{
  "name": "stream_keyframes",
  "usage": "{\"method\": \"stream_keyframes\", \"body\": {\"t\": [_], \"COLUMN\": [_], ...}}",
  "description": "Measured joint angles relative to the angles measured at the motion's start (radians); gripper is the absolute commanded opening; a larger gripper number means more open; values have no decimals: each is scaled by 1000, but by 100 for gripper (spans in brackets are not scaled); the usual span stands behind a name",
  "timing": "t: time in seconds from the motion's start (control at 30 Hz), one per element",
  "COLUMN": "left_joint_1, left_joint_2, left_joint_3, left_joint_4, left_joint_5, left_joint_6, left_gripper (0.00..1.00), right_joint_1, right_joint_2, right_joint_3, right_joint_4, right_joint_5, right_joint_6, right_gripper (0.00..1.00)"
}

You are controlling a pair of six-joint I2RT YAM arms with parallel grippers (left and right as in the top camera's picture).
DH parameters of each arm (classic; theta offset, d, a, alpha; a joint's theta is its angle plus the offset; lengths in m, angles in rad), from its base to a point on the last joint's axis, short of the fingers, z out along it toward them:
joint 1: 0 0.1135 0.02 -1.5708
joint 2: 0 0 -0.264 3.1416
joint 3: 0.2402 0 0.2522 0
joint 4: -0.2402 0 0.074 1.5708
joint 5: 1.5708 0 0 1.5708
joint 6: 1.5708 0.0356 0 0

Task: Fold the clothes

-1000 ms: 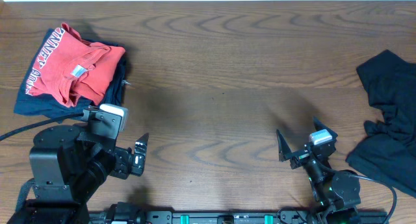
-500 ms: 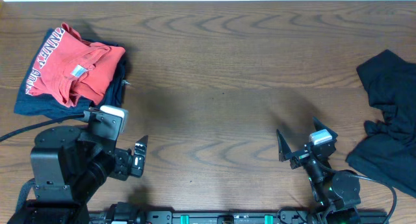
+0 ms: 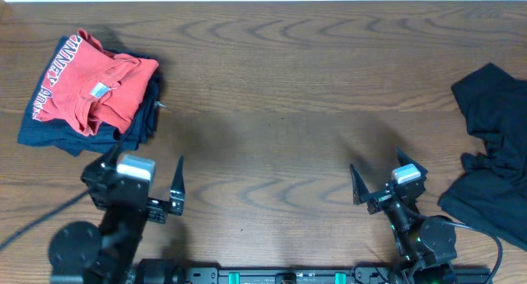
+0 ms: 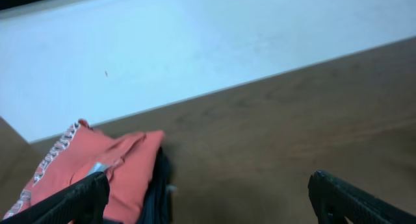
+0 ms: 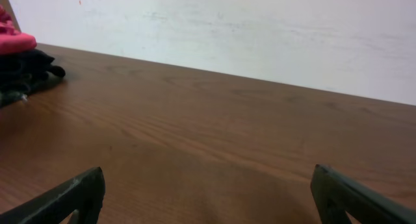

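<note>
The coral-red T-shirt (image 3: pixel 89 90) lies folded at the far left of the table (image 3: pixel 272 86), stacked on a folded navy-blue garment (image 3: pixel 49 134) whose edges show beneath it along the left and near sides. The black garment (image 3: pixel 494 144) lies crumpled at the far right, partly cut off by the edge of the overhead view, with a bunched knot of cloth about its middle. By this layout, two items look finished and the black one is the item to fold. The left gripper (image 3: pixel 145 162) sits near the front edge, just in front of the stack, with its jaws spread wide and nothing between them. The right gripper (image 3: pixel 377 162) also sits near the front edge, between the table centre and the black garment. It is likewise wide open and empty, and its wrist view shows mostly bare wood and the wall ahead, with the edge of the stack at the left. The step in hand is judged to be fetching the black garment. The right arm is the nearer one and should make the first pinch. Take a single layer at an outer edge or shoulder, not the bunched middle, because a grip there would lift the cloth as a lump. Draw the garment toward the bare central area, well apart from the finished stack. Bring the left arm across to take the opposite edge. Pull the cloth flat between both grippers before making any fold. Keep the left arm's path clear of the stack, since a brush against it could undo the folds.
</note>
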Motion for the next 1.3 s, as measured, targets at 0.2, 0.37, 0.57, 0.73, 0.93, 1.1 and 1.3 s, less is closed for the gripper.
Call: {"method": "stream_keyframes", "body": {"t": [0.2,0.37,0.57,0.73,0.93,1.1,1.3], "left_joint_1": [0,0,0,0,0,0,0], "left_joint_2": [-177,-264,-299,-322,-330,-330,-330], "left_joint_3": [-201,-345,-523,-650,-752,-780,-789], "left_joint_4": [88,205,379,457,523,536,553], "left_joint_5": [0,0,0,0,0,-1,-4], "left_joint_6": [0,0,0,0,0,0,0], "left_gripper": [98,98,98,98,98,98,98], "right_joint_1": [0,0,0,0,0,0,0], "right_joint_2": [0,0,0,0,0,0,0], "right_joint_3": [0,0,0,0,0,0,0], "right_joint_4": [0,0,-1,0,0,0,0], "right_joint_5": [0,0,0,0,0,0,0], "right_joint_6": [0,0,0,0,0,0,0], "right_gripper": [99,99,99,99,99,99,99]}}
